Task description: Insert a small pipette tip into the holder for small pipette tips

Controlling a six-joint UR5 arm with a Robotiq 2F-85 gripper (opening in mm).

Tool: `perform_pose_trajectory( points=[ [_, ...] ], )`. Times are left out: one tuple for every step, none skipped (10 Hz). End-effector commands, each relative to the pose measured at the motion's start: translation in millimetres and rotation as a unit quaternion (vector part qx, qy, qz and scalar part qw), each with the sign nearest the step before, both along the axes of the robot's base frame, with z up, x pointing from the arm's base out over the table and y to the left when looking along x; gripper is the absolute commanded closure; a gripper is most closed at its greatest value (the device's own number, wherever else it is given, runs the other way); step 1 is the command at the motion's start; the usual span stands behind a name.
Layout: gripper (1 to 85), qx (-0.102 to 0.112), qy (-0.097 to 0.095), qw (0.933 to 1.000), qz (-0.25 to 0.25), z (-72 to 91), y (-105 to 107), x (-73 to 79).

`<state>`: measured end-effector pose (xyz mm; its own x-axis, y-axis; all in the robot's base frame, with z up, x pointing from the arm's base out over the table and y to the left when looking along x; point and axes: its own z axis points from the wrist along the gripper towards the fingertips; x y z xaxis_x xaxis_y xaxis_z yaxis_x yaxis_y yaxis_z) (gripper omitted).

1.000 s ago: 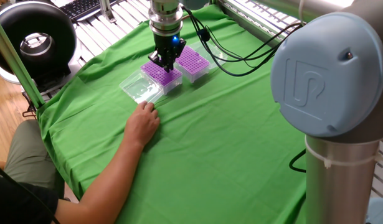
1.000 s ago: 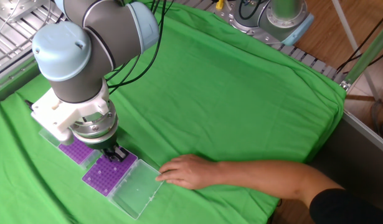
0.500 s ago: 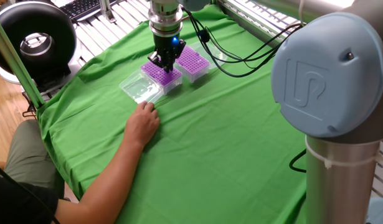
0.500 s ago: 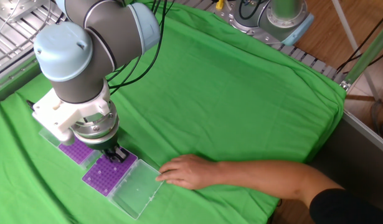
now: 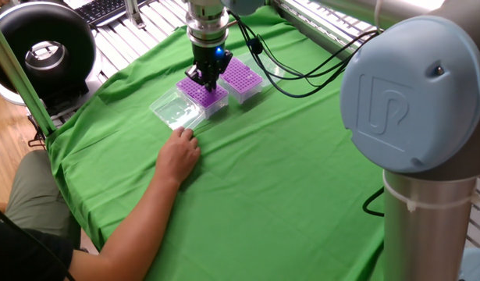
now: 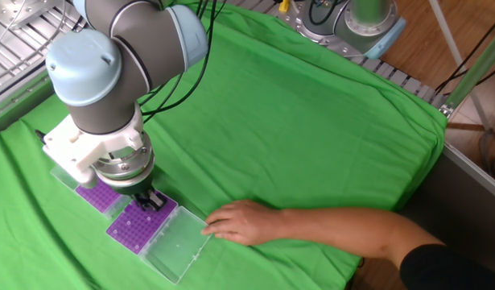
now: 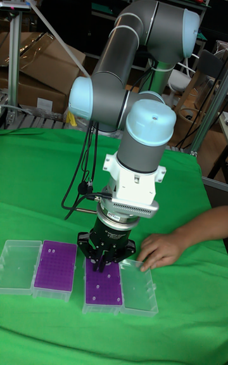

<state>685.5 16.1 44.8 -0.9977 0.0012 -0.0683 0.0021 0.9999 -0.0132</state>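
Observation:
Two purple pipette tip holders lie side by side on the green cloth, each with a clear lid folded open. My gripper (image 5: pixel 206 80) (image 6: pixel 151 200) (image 7: pixel 104 263) points straight down just above the holder (image 5: pixel 200 94) (image 6: pixel 137 226) (image 7: pixel 103 286) nearest the person's hand. The fingers stand close together and look shut. The small pipette tip is too small to make out between them. The second holder (image 5: pixel 241 76) (image 6: pixel 97 196) (image 7: pixel 54 262) sits only a small gap away.
A person's hand (image 5: pixel 179 153) (image 6: pixel 237 221) (image 7: pixel 160 249) rests on the cloth, touching the open clear lid (image 5: pixel 175 110) (image 6: pixel 176 246) (image 7: pixel 138 286) beside the gripper. The forearm crosses the table's near side. Black cables trail from the wrist. The second holder's lid (image 7: pixel 19 265) lies at the far end.
The arm has stayed still over the same holder. The hand and both holders have not moved.

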Motion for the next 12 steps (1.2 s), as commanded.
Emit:
perform_pose_trajectory(
  points=[
    [67.7, 0.007, -0.004, 1.0000, -0.004, -0.8, 1.9, 1.5],
    [67.7, 0.008, -0.006, 0.9999, -0.004, -1.1, 2.3, 1.9],
    [68.3, 0.009, -0.007, 0.9999, -0.004, -1.7, 2.1, 2.3],
    [69.0, 0.010, -0.007, 0.9999, -0.004, -1.8, 2.5, 2.3],
    [69.7, 0.010, -0.008, 0.9999, -0.005, -2.1, 2.3, 2.6],
    [71.0, 0.009, -0.009, 0.9999, -0.006, -2.4, 1.7, 2.9],
    [73.0, 0.009, -0.010, 0.9999, -0.007, -2.8, 1.0, 3.0],
    [73.7, 0.009, -0.013, 0.9999, -0.006, -3.1, 0.1, 3.3],
    [74.3, 0.008, -0.013, 0.9999, -0.006, -3.1, -0.5, 3.0],
    [79.3, 0.008, -0.010, 0.9999, -0.007, -2.7, -0.8, 1.6],
    [83.3, 0.004, -0.003, 0.9999, -0.010, -1.4, -2.2, -1.9],
    [84.3, 0.003, 0.001, 0.9999, -0.011, 0.4, -2.8, -4.1]
  ],
)
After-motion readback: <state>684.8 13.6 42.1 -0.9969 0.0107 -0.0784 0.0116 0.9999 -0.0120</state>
